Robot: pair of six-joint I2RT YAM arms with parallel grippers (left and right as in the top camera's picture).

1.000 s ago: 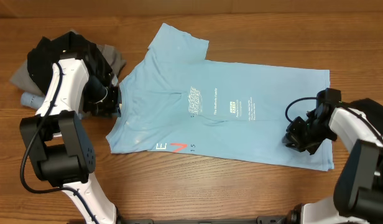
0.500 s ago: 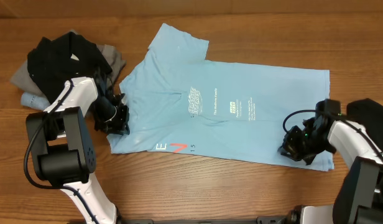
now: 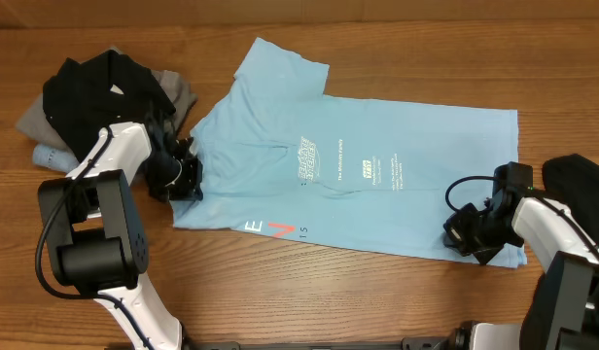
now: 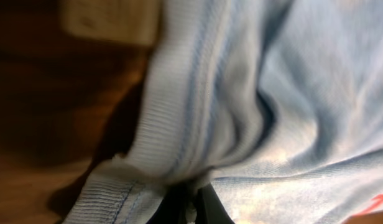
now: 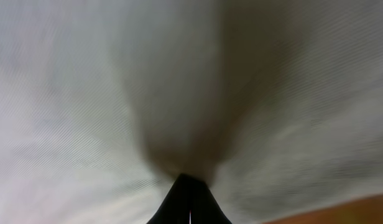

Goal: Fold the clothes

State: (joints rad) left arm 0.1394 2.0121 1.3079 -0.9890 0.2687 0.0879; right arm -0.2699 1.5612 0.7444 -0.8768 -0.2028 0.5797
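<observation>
White-shelled left arm (image 3: 115, 146) and right arm (image 3: 547, 219), black joints, looping black cables

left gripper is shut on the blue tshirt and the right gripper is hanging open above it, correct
The right gripper is not open: it too is shut on the T-shirt, near the hem; the right wrist view shows cloth gathered into its closed tips. The left gripper is shut on it, as you say.

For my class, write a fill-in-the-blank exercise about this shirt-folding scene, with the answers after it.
The T-shirt spread on the table is light ____.
The left pincer and the right pincer are both ____ on the T-shirt.
The black-and-grey pile of clothes lies by the ____ arm.
Missing words: blue; shut; left.
</observation>
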